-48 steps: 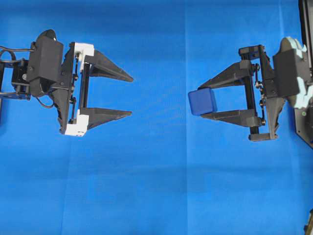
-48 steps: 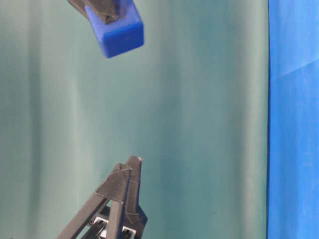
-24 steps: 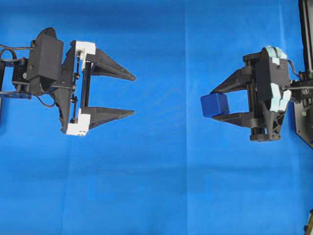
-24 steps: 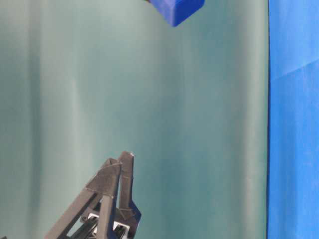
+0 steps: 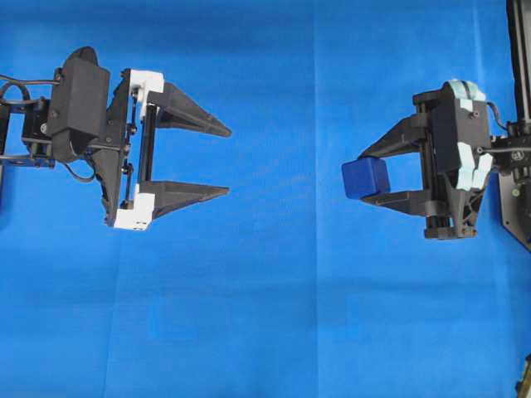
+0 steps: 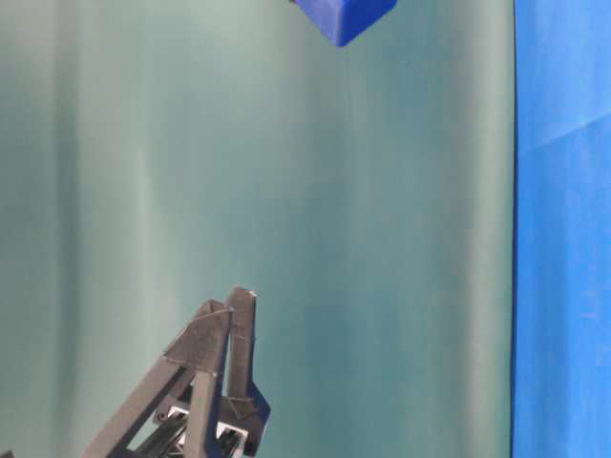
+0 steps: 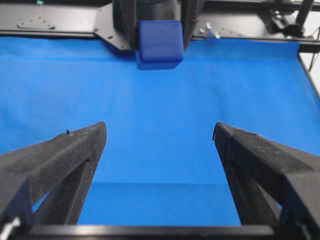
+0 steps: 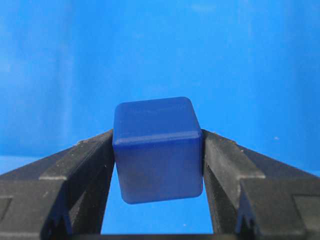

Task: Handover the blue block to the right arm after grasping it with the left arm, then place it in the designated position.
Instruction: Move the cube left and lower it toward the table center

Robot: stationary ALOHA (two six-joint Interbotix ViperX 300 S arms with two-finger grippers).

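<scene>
The blue block (image 5: pixel 366 177) is pinched between the fingers of the right arm's gripper (image 5: pixel 362 177), which is shut on it and held above the cloth at the right. Seen from the right wrist, the blue block (image 8: pixel 157 147) sits squarely between both fingertips of that gripper (image 8: pixel 158 137). The left arm's gripper (image 5: pixel 229 162), with white mounts, stands open at the left, pointing at the block across a wide gap. From the left wrist, the blue block (image 7: pixel 160 42) hangs far ahead of the empty, wide-spread gripper (image 7: pixel 160 130). The table-level view catches the block (image 6: pixel 344 17) at the top edge.
Blue cloth (image 5: pixel 265 315) covers the table. A black frame (image 5: pixel 518 50) runs along the right edge, and black framework (image 7: pixel 50 20) lies beyond the cloth's far edge. A teal backdrop (image 6: pixel 382 239) fills the table-level view.
The right gripper has drawn back to the right with the block and tilted its wrist, then held nearly still. The left gripper has edged slightly right and stays open.
</scene>
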